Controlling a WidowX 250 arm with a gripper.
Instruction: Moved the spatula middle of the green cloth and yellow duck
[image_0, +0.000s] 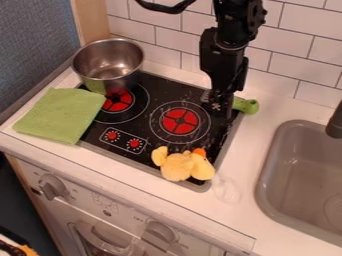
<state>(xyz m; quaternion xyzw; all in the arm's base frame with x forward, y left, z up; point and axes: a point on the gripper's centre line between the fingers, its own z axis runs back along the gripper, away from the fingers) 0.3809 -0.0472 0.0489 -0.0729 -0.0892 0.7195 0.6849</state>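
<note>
The spatula (246, 105) is lying at the stove's far right corner, its green handle pointing right, over the edge towards the counter (257, 145). Its middle is being hidden by the gripper (223, 111), which is hanging down right over it, presumably so that it can be taken near its balance point. Whether the claw is being held apart, together or clamped on the spatula cannot be told, as the contact is being masked by the dark arm.

At the stove's (155, 89) near right corner the duck (180, 166) is being borne, and over its left edge the cloth (59, 115) is being spread flat. By these two the goal is being marked: the gap between them, around the dials (112, 135). A low lift, then a carry left and nearer, is being called for, the spatula being lowered flat so that neither marker is being nudged. With a loose grip, the long handle could be swung into the duck. The pot (113, 84), at the far left, is being left outside that path.
</note>
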